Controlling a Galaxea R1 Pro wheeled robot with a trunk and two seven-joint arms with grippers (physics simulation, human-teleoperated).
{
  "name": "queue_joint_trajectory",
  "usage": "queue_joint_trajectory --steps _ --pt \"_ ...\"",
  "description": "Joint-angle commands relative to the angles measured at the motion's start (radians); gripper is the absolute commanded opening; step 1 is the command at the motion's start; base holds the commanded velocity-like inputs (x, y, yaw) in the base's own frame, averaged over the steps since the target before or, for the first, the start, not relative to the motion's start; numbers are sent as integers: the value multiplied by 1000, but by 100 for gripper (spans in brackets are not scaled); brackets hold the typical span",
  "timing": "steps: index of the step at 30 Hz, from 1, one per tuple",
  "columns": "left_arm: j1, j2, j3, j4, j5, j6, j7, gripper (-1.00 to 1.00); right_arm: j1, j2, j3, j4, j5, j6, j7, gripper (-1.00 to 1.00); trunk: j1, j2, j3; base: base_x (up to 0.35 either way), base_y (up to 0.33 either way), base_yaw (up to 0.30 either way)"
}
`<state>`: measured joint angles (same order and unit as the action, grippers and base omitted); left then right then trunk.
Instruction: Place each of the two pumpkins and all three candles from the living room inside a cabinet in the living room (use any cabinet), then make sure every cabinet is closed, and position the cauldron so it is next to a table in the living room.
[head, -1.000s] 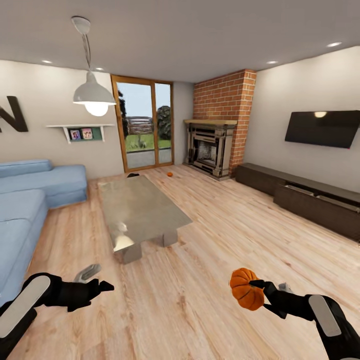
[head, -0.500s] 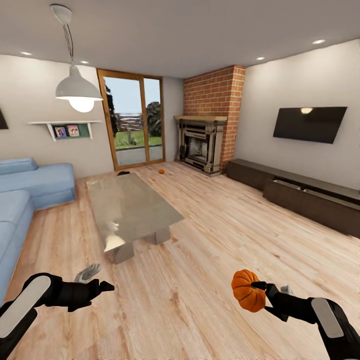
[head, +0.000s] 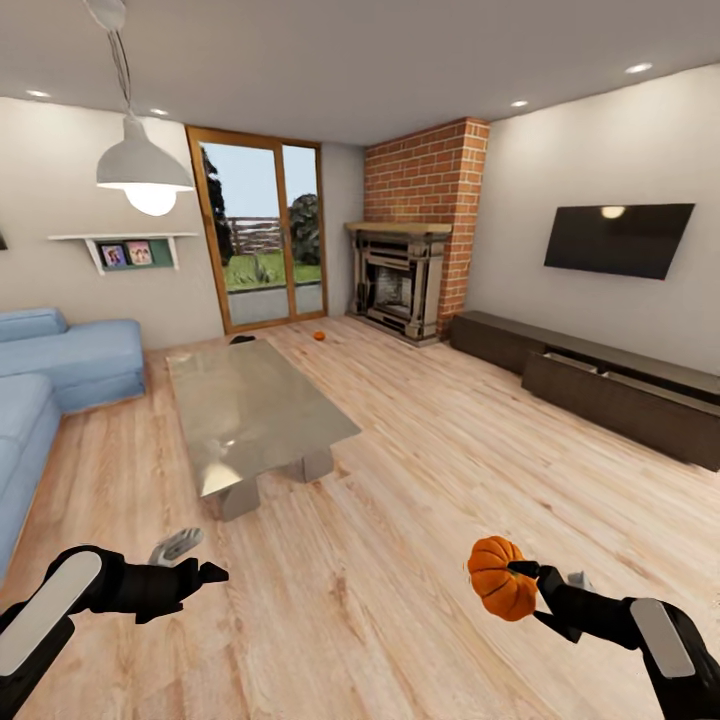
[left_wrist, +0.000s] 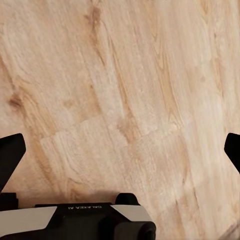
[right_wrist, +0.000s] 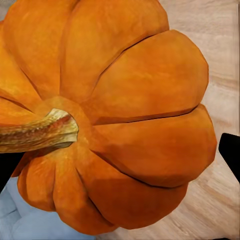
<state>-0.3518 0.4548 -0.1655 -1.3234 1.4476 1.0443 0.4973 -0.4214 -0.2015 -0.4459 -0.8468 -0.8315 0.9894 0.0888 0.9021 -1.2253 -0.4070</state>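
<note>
The right gripper (head: 530, 585) is clamped on a ribbed bright-orange pumpkin (head: 500, 579) above the pale wooden floor (head: 420, 480), the low dark-brown cabinet (head: 620, 395) well ahead, while the left gripper (head: 195, 558) hangs spread and empty.

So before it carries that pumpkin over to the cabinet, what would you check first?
1. Pumpkin held by the right end effector: ok, gripped above the floor.
2. Left end effector free: ok, open with nothing between its fingers.
3. Cabinet ready to receive: ok, a drawer looks partly open.
4. Path across the floor to the cabinet: ok, no obstacles seen.
5. Second pumpkin located: ok, on the floor near the fireplace.
6. Candles located: cannot tell.
</note>
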Motion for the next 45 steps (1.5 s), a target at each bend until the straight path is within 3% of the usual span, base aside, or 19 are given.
queue_joint_trajectory --steps 1,4,8,45 --pt "-1 1 -2 -1 10 0 10 100 -1 0 -23 0 2 7 11 -100 0 -1 -2 129 -108 0" --pt "-1 1 -2 -2 10 0 10 100 -1 1 -62 0 2 13 12 -100 0 -1 -2 105 -45 -14" --pt "-1 1 -2 -2 10 0 10 100 0 2 -73 1 2 16 12 -100 0 -1 -3 21 -7 -182" --pt "-1 1 -2 -1 11 0 10 100 2 1 -76 6 3 16 2 -100 0 -1 -3 0 0 -276"
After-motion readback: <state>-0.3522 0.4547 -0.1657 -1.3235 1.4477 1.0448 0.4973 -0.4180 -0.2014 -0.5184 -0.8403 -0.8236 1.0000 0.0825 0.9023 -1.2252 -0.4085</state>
